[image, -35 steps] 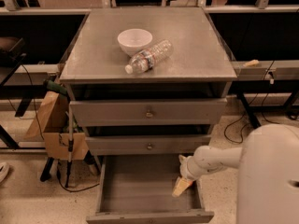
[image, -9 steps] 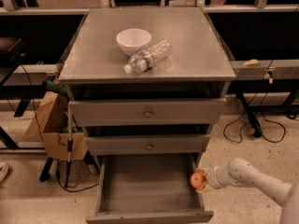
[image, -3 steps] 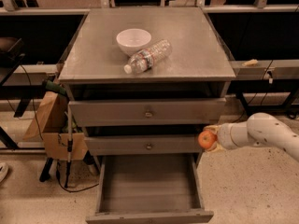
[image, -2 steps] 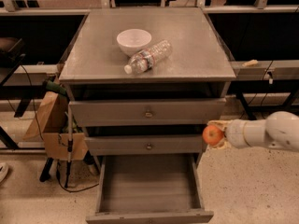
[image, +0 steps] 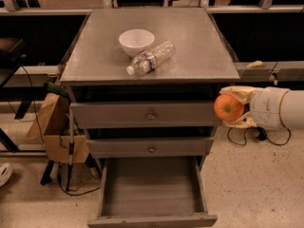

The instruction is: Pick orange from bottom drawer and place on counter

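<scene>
The orange (image: pixel 228 107) is up in the air just off the right front corner of the cabinet, level with the top drawer (image: pixel 142 114) and a little below the edge of the counter (image: pixel 194 37). The gripper (image: pixel 226 107) is clamped on it, one pale finger over the top and one underneath, with the white arm (image: pixel 280 109) reaching in from the right. From here I can't quite tell whether the fruit brushes the cabinet's side. The bottom drawer (image: pixel 151 189) stands pulled out, its grey floor showing. On the counter a white bowl (image: pixel 136 41) sits just beside a plastic bottle (image: pixel 151 57) lying on its side.
</scene>
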Motion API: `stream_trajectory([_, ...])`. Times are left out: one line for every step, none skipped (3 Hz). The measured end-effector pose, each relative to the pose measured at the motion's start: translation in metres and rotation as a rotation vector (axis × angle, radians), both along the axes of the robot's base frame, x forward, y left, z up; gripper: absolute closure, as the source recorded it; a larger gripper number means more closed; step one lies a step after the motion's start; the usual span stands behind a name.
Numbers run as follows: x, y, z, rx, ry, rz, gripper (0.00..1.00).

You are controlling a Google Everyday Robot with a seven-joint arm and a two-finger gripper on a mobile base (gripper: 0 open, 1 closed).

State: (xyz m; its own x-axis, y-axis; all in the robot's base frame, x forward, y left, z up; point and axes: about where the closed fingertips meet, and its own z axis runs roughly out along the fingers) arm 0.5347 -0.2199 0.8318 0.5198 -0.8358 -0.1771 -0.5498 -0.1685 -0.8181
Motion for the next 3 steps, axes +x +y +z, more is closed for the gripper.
stream_trajectory([0.001, 0.001, 0.001, 0.002, -0.005, 0.005, 1.00])
stream_trajectory([0.031, 0.026, 0.022, 0.004, -0.050, 0.054, 1.00])
stream_trajectory([0.089, 0.060, 0.063, 0.002, -0.130, 0.091, 1.00])
